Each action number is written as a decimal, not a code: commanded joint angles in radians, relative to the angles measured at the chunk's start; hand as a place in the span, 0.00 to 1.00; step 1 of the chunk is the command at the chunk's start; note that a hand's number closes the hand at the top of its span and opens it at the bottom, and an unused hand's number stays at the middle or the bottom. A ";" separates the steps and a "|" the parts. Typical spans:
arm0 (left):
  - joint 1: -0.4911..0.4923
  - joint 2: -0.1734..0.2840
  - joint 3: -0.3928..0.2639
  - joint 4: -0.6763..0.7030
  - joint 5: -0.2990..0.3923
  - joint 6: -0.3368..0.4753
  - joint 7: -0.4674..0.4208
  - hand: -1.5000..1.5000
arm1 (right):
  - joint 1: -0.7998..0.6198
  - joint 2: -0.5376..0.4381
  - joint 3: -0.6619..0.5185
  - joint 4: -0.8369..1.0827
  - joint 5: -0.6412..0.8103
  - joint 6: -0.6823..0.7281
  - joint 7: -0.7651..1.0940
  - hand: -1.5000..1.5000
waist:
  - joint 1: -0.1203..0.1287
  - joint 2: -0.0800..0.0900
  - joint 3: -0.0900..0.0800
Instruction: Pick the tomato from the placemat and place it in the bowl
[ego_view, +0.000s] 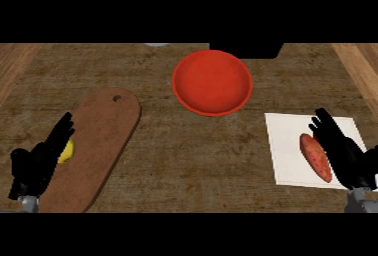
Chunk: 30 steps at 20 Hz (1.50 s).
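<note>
Head view. Landmark: white rectangular placemat (284, 150). Red speckled sweet potato (315, 157) lies on it, right of centre. Right hand (343, 150), black, fingers straight and spread, holding nothing, just beside the sweet potato's right. Round red bowl (212, 82) up and left of the placemat. Far left: brown wooden cutting board (100, 145), yellow item (67, 151), left hand (37, 162) resting open. Advice: close round the tomato's middle before lifting toward the bowl.

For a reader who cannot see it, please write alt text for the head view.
The right robot hand, fingers straight, is beside a red sweet potato on a white placemat. A red bowl sits farther back at the centre. At left, the left robot hand is over a brown cutting board, partly hiding a yellow object.
</note>
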 joint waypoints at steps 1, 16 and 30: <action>-0.023 -0.014 0.048 -0.013 0.041 -0.054 -0.067 0.50 | -0.084 -0.045 -0.081 0.062 -0.044 0.058 -0.001 0.00 | 0.008 0.040 0.004; -0.183 -0.158 0.113 -0.064 0.224 -0.081 -0.097 0.50 | -0.375 -0.369 -0.165 0.626 0.318 -0.092 -0.230 0.00 | 0.036 0.054 0.006; -0.185 -0.158 0.103 -0.061 0.243 -0.125 -0.082 0.50 | -0.641 -0.587 0.253 0.720 0.545 0.756 0.153 0.00 | 0.081 0.054 0.001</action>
